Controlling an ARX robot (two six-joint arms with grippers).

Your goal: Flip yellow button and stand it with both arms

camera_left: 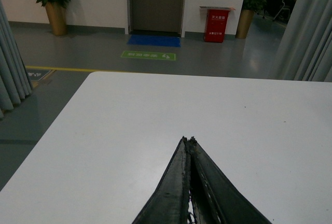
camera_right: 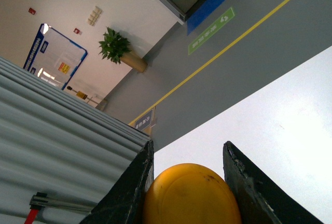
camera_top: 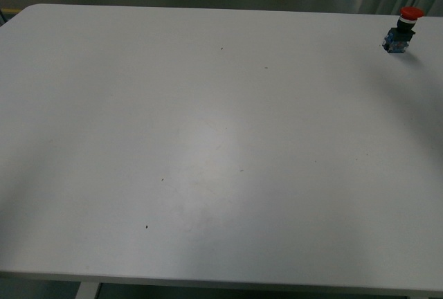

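Observation:
The yellow button (camera_right: 191, 195) shows only in the right wrist view, as a round yellow-orange cap filling the gap between the two dark fingers. My right gripper (camera_right: 188, 154) is shut on it and holds it over the white table (camera_right: 290, 130); its black-and-blue body is hidden. My left gripper (camera_left: 189, 139) is shut and empty, its two fingers pressed together above the white table (camera_left: 129, 130). Neither arm nor the yellow button shows in the front view.
A red-capped push-button (camera_top: 403, 31) with a black-and-blue body stands at the far right back of the white table (camera_top: 208, 140). Grey curtains (camera_right: 57, 125) hang beside the table. Beyond the table's far edge lie grey floor, a green floor sign (camera_left: 149, 55) and potted plants.

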